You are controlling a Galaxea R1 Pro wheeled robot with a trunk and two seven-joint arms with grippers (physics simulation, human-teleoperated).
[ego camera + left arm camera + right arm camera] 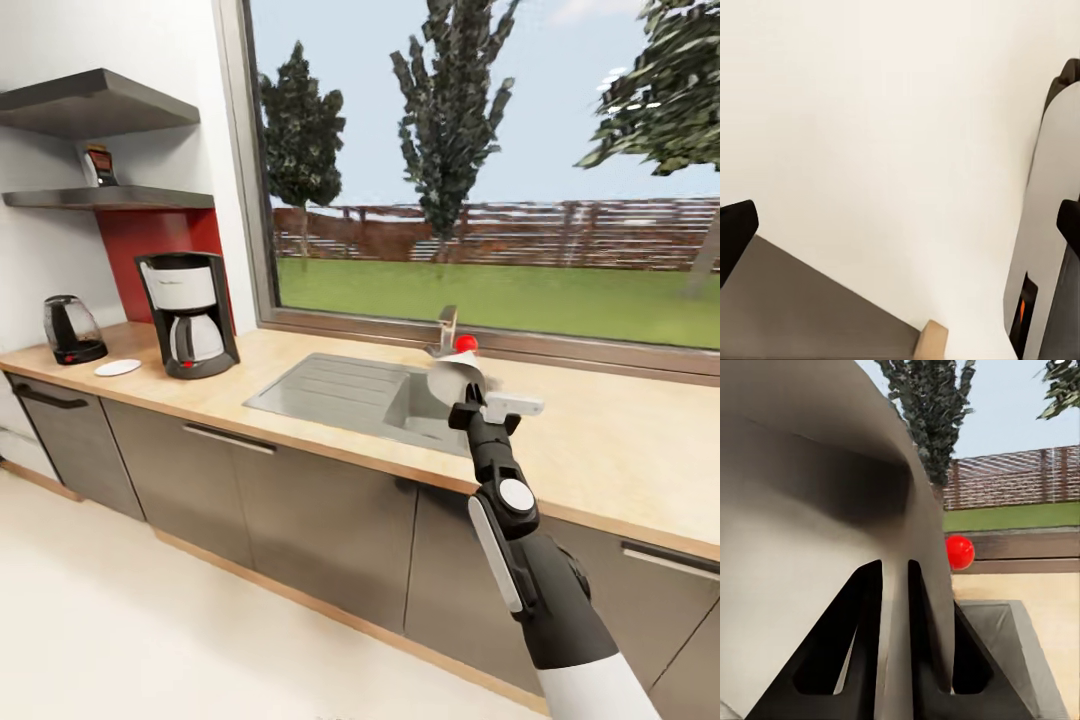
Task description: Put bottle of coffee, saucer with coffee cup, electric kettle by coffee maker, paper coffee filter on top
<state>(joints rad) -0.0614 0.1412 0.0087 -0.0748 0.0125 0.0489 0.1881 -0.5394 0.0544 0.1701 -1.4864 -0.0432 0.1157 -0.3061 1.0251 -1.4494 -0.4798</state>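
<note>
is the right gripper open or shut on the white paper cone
Shut: right gripper fingers pinch the white paper cone filter above the sink.

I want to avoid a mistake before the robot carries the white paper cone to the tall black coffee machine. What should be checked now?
1. Right gripper shut on the thin white paper coffee filter: ok.
2. Filter uncrushed: cannot tell.
3. Top of the tall black coffee maker free of things: ok.
4. Left gripper open and empty: ok.
5. Small flat white saucer on the light wood-grain countertop, between the coffee maker and the squat dark electric kettle: ok.
6. Small bottle of coffee on the counter: not ok, it stands on the grey shelf.
</note>
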